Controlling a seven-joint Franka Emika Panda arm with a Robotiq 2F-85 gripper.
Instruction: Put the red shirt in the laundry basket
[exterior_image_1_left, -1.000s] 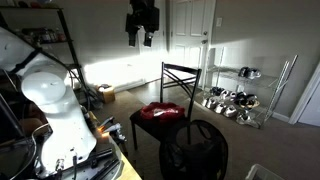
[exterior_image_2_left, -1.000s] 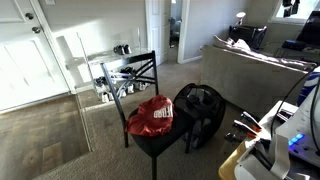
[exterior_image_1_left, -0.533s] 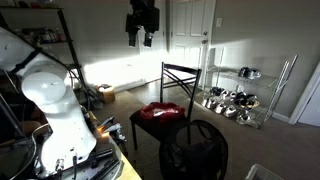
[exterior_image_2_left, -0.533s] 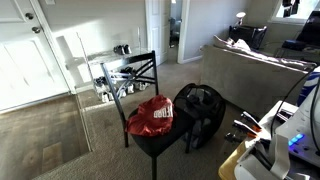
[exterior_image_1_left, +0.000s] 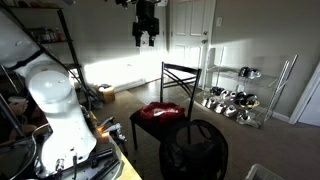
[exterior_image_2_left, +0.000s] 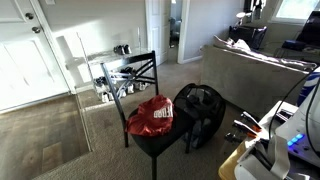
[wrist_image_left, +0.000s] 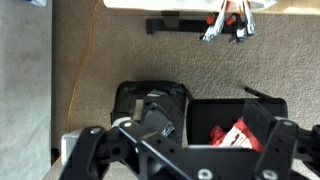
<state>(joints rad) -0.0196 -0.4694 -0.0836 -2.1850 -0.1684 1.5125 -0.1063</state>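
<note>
— Hand (exterior_image_1_left: 145, 38), pose?
— Raised high, at about 12 o'clock over the chair (exterior_image_2_left: 160, 142), pointing down; fingers spread wide, holding nothing.
— Red shirt (exterior_image_2_left: 152, 117)?
— Heaped on the black chair seat. The laundry basket (exterior_image_2_left: 200, 108) is just beside it at 3 o'clock.

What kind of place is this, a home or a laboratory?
Most likely a home living room: a grey fabric sofa, beige carpet, and a wire metal shoe rack near a white panelled door.
</note>
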